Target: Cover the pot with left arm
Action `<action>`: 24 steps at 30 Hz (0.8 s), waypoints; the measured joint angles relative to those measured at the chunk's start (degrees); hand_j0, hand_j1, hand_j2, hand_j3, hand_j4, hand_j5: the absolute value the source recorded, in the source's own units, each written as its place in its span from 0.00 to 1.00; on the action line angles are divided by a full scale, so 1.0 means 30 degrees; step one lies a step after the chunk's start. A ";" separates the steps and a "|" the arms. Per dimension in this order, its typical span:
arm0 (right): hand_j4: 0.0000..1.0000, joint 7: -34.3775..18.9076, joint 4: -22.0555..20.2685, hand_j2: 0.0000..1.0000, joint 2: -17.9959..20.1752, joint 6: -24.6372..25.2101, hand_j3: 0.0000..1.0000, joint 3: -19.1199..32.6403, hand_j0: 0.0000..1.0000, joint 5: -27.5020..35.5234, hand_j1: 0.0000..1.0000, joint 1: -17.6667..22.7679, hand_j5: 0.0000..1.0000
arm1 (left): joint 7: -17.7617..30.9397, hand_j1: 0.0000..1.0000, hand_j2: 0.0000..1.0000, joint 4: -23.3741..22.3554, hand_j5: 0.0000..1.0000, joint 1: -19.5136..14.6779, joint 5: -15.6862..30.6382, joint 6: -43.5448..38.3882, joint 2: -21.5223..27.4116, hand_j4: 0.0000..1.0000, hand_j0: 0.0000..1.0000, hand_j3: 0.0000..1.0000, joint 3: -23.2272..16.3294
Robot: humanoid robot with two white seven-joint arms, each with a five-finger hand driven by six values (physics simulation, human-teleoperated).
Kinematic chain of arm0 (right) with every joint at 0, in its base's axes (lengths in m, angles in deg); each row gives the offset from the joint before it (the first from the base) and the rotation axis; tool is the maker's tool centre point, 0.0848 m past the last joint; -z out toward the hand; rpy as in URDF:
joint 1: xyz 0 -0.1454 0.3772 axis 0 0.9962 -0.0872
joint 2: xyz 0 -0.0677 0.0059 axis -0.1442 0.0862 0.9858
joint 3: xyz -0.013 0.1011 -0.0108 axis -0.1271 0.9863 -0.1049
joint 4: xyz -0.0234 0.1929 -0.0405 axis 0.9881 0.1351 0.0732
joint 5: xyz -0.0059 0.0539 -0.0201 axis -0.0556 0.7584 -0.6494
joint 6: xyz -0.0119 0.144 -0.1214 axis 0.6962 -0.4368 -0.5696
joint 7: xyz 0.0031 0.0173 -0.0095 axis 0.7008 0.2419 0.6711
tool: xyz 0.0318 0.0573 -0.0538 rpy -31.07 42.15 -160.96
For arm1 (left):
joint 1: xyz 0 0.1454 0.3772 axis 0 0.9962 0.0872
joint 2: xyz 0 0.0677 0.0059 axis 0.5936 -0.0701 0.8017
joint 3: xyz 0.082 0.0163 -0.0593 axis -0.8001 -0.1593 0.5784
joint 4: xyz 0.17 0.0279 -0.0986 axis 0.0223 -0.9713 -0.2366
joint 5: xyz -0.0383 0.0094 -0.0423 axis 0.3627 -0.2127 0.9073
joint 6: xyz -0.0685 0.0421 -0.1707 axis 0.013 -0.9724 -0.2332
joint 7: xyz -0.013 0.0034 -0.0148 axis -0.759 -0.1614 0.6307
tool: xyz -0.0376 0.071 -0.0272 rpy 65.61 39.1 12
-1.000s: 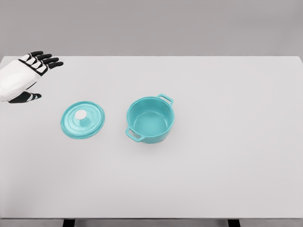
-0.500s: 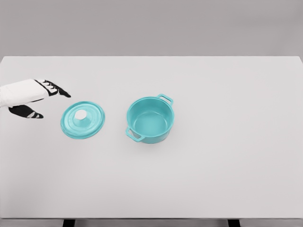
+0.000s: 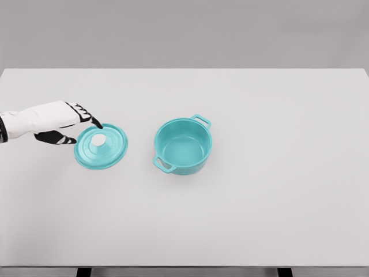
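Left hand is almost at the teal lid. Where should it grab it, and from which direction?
Grip the white knob at the centre of the lid, coming down from above. The lid lies flat on the table, so its rim offers little purchase; the left hand is open at its left edge.

Lid [image 3: 101, 146] left of pot [image 3: 183, 146], on table [image 3: 277, 202]

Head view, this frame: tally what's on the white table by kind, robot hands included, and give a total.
Round teal lid with a white knob, flat on the table: 1
Open teal pot with two side handles: 1
White left hand with black fingers, open, at the lid's left edge: 1
Total: 3
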 measured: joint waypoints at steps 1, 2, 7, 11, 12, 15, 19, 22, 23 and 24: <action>1.00 0.0000 -0.0002 1.00 0.0000 0.0000 1.00 0.0000 1.00 0.0000 1.00 0.0000 1.00 | 0.0000 0.75 0.75 -0.0021 0.75 0.0000 -0.0086 0.0000 -0.0110 0.75 0.75 0.75 -0.0004; 1.00 0.0000 -0.0001 1.00 0.0000 0.0000 1.00 0.0000 1.00 0.0000 1.00 0.0000 1.00 | 0.0001 0.75 0.75 -0.0038 0.75 0.0000 -0.0159 0.0000 -0.0197 0.75 0.75 0.75 -0.0006; 1.00 0.0000 -0.0003 1.00 0.0000 0.0000 1.00 0.0000 1.00 0.0000 1.00 0.0000 1.00 | 0.0001 0.75 0.75 -0.0138 0.75 0.0000 -0.0702 0.0000 -0.0767 0.75 0.75 0.75 -0.0106; 1.00 0.0000 -0.0003 1.00 0.0000 0.0000 1.00 0.0000 1.00 0.0000 1.00 0.0000 1.00 | 0.0002 0.75 0.75 -0.0181 0.75 0.0029 -0.1083 0.0001 -0.1187 0.75 0.75 0.75 -0.0145; 1.00 0.0000 -0.0002 1.00 0.0000 0.0000 1.00 0.0000 1.00 0.0000 1.00 0.0000 1.00 | 0.0001 0.75 0.75 -0.0211 0.75 0.0029 -0.1171 0.0000 -0.1273 0.75 0.75 0.75 -0.0149; 1.00 0.0000 -0.0001 1.00 0.0000 0.0000 1.00 0.0000 1.00 0.0000 1.00 0.0000 1.00 | 0.0001 0.75 0.75 -0.0422 0.75 0.0029 -0.1485 0.0000 -0.1497 0.75 0.75 0.75 -0.0156; 1.00 0.0000 -0.0006 1.00 0.0000 0.0000 1.00 0.0000 1.00 0.0000 1.00 -0.0029 1.00 | 0.0001 0.75 0.75 -0.0903 0.75 0.0029 -0.2026 0.0000 -0.1841 0.75 0.75 0.75 -0.0156; 1.00 0.0000 -0.0003 1.00 0.0000 0.0000 1.00 0.0000 1.00 0.0000 1.00 0.0000 1.00 | 0.0002 0.75 0.75 -0.1087 0.75 0.0059 -0.2330 0.0001 -0.2049 0.75 0.75 0.75 -0.0159; 1.00 0.0000 -0.0002 1.00 0.0000 0.0000 1.00 0.0000 1.00 0.0000 1.00 0.0000 1.00 | 0.0002 0.75 0.75 -0.1118 0.75 0.0059 -0.2404 0.0001 -0.2101 0.75 0.75 0.75 -0.0159; 1.00 0.0000 -0.0001 1.00 0.0000 0.0000 1.00 0.0000 1.00 0.0000 1.00 0.0000 1.00 | 0.0002 0.75 0.75 -0.1139 0.75 0.0059 -0.2459 0.0001 -0.2142 0.75 0.75 0.75 -0.0159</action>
